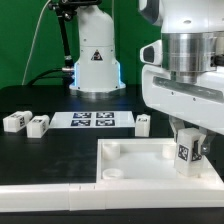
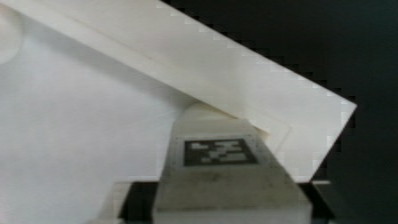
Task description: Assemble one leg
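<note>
Behind the black worktop [image 1: 40, 100] a green cloth [image 1: 20, 40] and the arm's white base [image 1: 95, 60] are seen. The pincer [image 1: 188, 148] is closed on a leg [image 1: 184, 153], which is held upright at the corner of the white panel [image 1: 130, 165] on the exterior view's right. The step in hand is judged to be the screwing of this leg into a corner socket. Next, letting go of the leg and turning back for a new grip are called for. Three other legs [image 1: 38, 125] are seen near the marker board [image 1: 92, 120]. In the wrist view the socket is hidden by the leg [image 2: 222, 150], so how far in the leg is cannot be told.
</note>
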